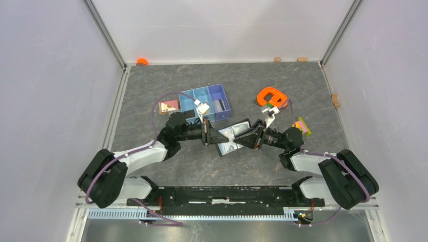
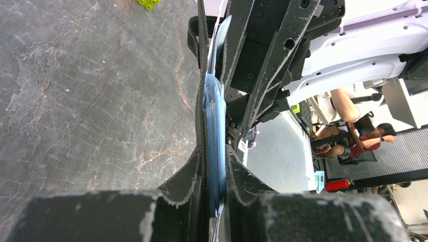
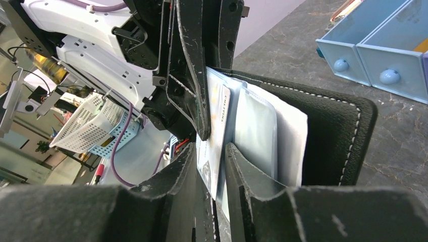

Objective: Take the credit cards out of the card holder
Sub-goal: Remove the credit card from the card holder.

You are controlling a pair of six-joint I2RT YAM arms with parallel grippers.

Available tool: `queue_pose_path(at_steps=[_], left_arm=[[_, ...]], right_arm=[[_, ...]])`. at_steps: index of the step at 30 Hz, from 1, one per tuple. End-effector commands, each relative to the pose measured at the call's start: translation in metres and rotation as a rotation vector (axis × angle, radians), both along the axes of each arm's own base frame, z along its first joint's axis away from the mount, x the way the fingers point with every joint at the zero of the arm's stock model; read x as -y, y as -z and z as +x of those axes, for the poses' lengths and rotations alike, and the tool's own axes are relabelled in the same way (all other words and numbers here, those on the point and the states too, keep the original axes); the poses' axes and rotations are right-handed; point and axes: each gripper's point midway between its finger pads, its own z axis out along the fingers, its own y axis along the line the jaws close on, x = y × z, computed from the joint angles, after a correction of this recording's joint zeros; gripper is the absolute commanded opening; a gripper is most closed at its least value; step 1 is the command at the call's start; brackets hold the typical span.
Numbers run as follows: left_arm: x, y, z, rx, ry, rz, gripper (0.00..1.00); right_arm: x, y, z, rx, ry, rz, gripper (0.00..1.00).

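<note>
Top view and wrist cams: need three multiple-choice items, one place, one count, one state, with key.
1. Where is the black folding card holder? A) far left corner B) between the left gripper and right gripper C) far right corner
2. Compartments in the blue plastic tray? A) two B) five C) three
3. The card holder is: A) open, clear sleeves showing B) folded shut C) torn in half
Key: 1 B, both grippers' fingers are at it in the wrist views; 2 C, the top view shows three bins side by side; 3 A, sleeves fan out in the right wrist view.
</note>
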Motion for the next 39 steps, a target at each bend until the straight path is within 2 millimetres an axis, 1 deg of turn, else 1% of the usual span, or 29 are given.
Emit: queue_pose_path(at_steps=[1,6,8,12,15,18,20,22,25,27,36,39], left_arm=[[0.011,-0.044,-0.007,0.104,0.063,-0.135,0.07],[0.011,-0.044,-0.007,0.105,0.065,-0.136,0.07],[0.01,-0.045,-0.008,0.108,0.065,-0.139,0.07],[0.011,-0.045,-0.007,0.107,0.065,-0.138,0.07],[0.011,-0.044,-0.007,0.104,0.061,-0.136,0.08],[0.01,-0.043,-0.006,0.103,0.056,-0.134,0.12],[0.011,-0.043,-0.006,0.1,0.056,-0.132,0.17],[0.01,-0.043,-0.006,0.099,0.055,-0.133,0.2],[0.01,-0.042,-0.006,0.098,0.055,-0.131,0.2],[0.01,-0.043,-0.006,0.099,0.054,-0.132,0.2],[0.01,-0.042,-0.005,0.095,0.046,-0.13,0.21],[0.009,-0.042,-0.004,0.092,0.043,-0.128,0.25]], right_arm=[[-0.012,-0.02,-0.023,0.085,-0.13,0.036,0.32],[-0.017,-0.012,-0.022,0.07,-0.144,0.006,0.33],[-0.019,-0.002,-0.016,0.051,-0.123,-0.034,0.26],[-0.02,0.013,-0.006,0.046,-0.089,-0.107,0.25],[-0.02,0.013,-0.005,0.053,-0.085,-0.112,0.15],[-0.02,0.01,-0.006,0.059,-0.085,-0.103,0.0],[-0.018,0.01,-0.004,0.055,-0.069,-0.104,0.0],[-0.013,0.012,0.001,0.044,-0.043,-0.104,0.0],[-0.005,0.015,0.008,0.007,-0.005,-0.093,0.0],[-0.001,0.013,0.01,-0.003,0.006,-0.073,0.0],[0.009,0.011,0.015,-0.015,0.041,-0.058,0.0],[0.011,0.011,0.016,-0.01,0.05,-0.061,0.0]])
